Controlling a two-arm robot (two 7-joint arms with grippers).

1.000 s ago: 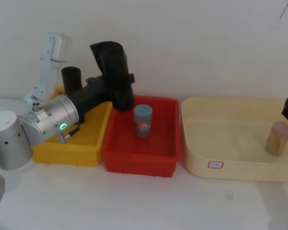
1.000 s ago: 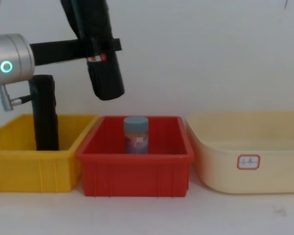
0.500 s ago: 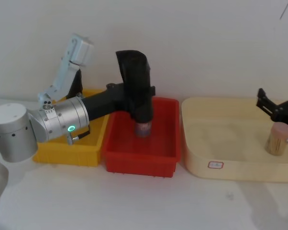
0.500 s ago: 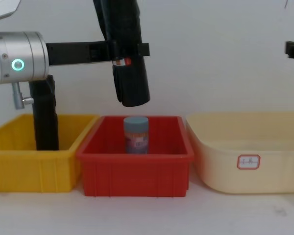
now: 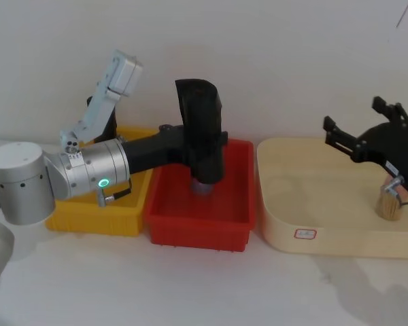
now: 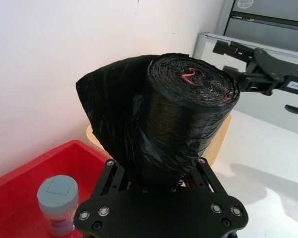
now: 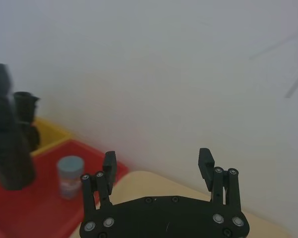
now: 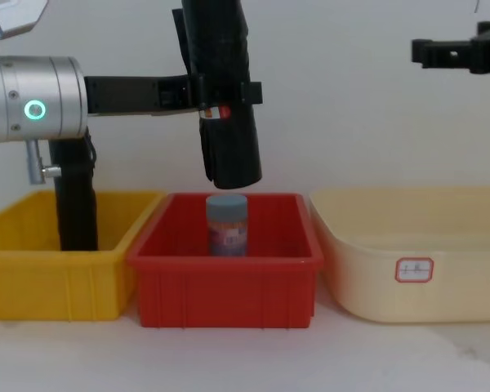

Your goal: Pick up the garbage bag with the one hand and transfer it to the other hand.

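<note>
My left tool (image 8: 225, 90) clamps the crinkly black cylindrical bag (image 8: 230, 151) above the red plastic bin (image 8: 224, 290) holding a jar (image 8: 227, 225); right tool (image 7: 157, 159) gapes wide.

Open air separates the garbage bag (image 8: 229, 147) and right pincer (image 5: 354, 114); jar (image 8: 227, 224) stands beneath.

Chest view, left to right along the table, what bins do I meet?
The yellow plastic bin → red plastic bin → cream plastic tub. Above them, the left pincer holds the thick black garbage bag roll over the red bin; the right pincer, open, over the tub.
</note>
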